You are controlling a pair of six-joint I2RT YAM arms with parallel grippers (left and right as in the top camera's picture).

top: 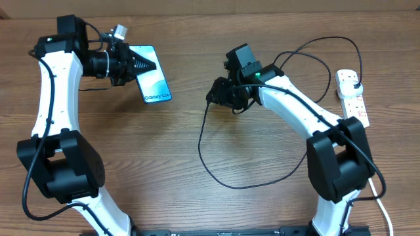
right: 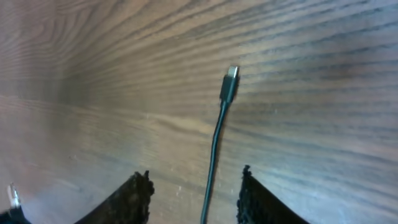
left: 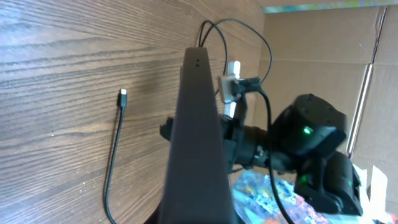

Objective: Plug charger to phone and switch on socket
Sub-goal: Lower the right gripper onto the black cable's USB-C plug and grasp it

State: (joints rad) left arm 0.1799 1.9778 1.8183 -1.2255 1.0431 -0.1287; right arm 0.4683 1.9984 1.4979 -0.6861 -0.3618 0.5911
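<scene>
we list: left gripper (top: 143, 64), clamped on the phone (top: 157, 84); right gripper (right: 194, 177), fingers (right: 138, 198) apart, charger (right: 214, 143) lying between them on the table (right: 323, 93), its tip (right: 231, 74) just ahead.

Phone (top: 156, 82), charger (right: 228, 87) and socket (top: 352, 98).
Blue screen faces up, phone in left claw (top: 146, 63). Thin black cable loops, tip lying flat. White socket lies far right.

Phone (top: 157, 85) at the table's (top: 131, 164) left rear, charger (right: 228, 90) lying mid-table, socket (top: 353, 98) at far right.
</scene>
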